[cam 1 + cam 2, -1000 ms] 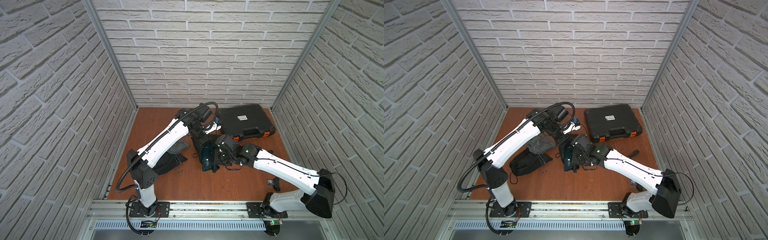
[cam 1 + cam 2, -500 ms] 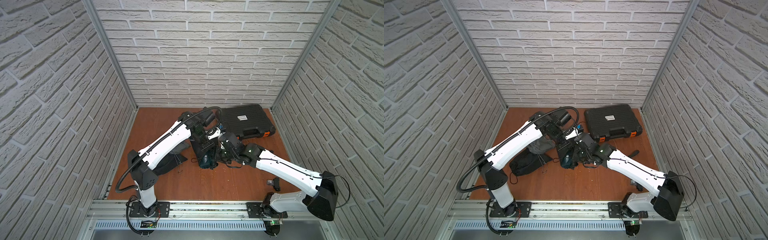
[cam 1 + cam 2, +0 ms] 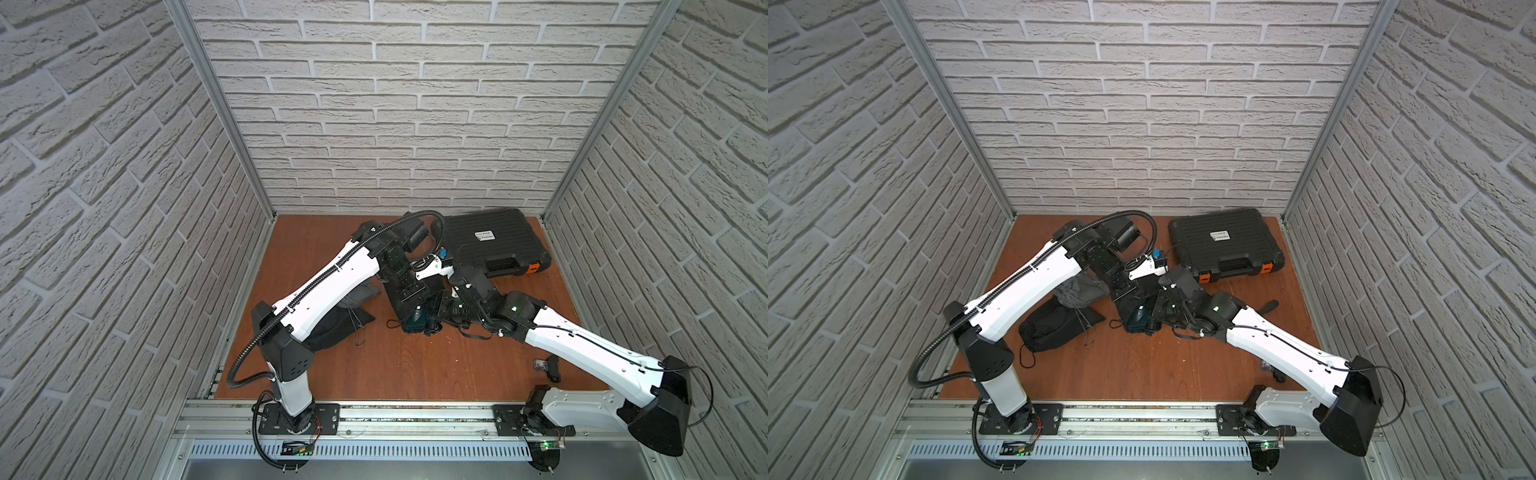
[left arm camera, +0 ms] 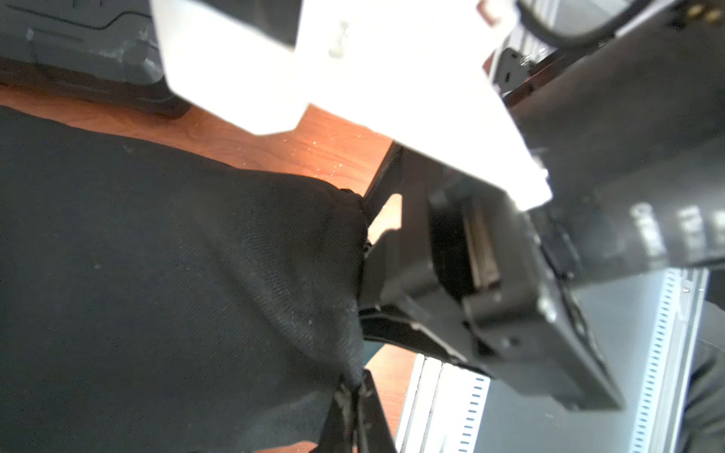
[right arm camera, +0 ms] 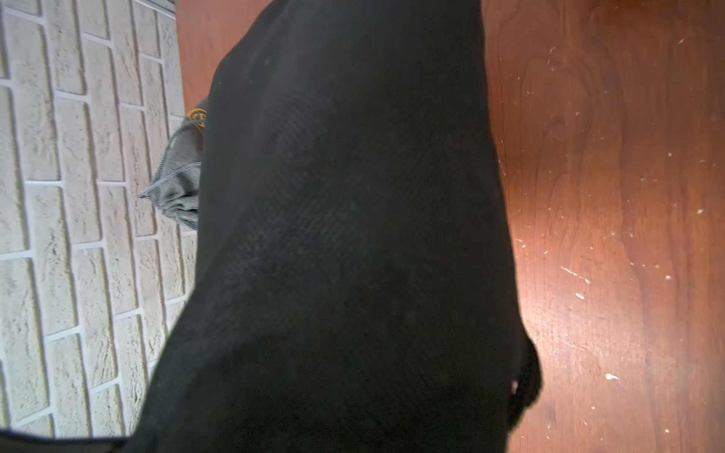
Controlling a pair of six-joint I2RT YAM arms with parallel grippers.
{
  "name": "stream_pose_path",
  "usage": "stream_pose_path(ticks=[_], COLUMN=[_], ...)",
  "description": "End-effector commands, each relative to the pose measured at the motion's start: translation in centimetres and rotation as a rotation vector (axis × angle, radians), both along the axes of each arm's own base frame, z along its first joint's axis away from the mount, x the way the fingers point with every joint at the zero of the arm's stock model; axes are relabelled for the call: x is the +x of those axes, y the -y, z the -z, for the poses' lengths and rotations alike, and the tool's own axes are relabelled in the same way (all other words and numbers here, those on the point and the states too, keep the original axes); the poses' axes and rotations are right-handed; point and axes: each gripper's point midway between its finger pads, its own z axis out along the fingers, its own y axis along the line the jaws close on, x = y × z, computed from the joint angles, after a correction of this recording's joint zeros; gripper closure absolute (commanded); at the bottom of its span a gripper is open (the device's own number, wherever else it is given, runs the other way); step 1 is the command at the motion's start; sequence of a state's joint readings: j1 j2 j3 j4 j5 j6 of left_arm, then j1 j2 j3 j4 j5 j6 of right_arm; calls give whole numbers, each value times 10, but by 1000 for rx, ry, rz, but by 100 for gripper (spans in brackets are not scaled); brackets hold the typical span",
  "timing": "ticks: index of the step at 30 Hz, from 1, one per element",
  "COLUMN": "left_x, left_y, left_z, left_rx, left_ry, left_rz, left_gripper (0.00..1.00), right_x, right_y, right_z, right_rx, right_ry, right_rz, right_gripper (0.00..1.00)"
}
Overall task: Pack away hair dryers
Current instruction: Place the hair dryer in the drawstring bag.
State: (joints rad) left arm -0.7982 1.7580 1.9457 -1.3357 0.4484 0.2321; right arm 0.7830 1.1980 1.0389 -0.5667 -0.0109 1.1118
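A dark teal hair dryer [image 3: 414,323] [image 3: 1137,320] with a coiled cord lies mid-table, just under both grippers. My left gripper [image 4: 355,396] is shut on the rim of a black cloth pouch [image 4: 176,294]. The pouch hangs between the two wrists. It fills the right wrist view [image 5: 353,235] and hides that gripper's jaws. In the top views my right gripper [image 3: 438,308] points into the pouch beside the left one.
A ribbed black hard case [image 3: 494,241] with orange latches lies shut at the back right. A grey pouch [image 3: 1079,291] and another black pouch [image 3: 1054,326] lie under the left arm. A small black item [image 3: 552,369] sits by the right arm.
The left gripper, with the pouch, has stayed beside the right gripper over the teal dryer. The right arm has shifted only slightly.
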Motion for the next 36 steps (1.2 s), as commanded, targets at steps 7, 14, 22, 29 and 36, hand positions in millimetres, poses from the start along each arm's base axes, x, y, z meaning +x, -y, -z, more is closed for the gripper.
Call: stream_pose_path(ticks=[7, 14, 22, 29, 36], left_x=[-5, -5, -6, 0, 6], left_y=[-4, -1, -1, -3, -5], left_z=[-17, -30, -33, -32, -38], left_rx=[-59, -99, -106, -110, -142], left_ry=[-52, -60, -62, -72, -89], left_rz=[-23, -17, -13, -37, -62], left_gripper=[100, 100, 100, 100, 100], right_x=[18, 20, 23, 20, 15], right_y=[-8, -18, -23, -19, -16], right_z=[-29, -22, -22, -31, -31], right_rx=[76, 60, 42, 46, 29], right_ry=[101, 64, 45, 67, 60], right_rz=[26, -1, -14, -20, -39], right_gripper=[84, 77, 68, 59, 50])
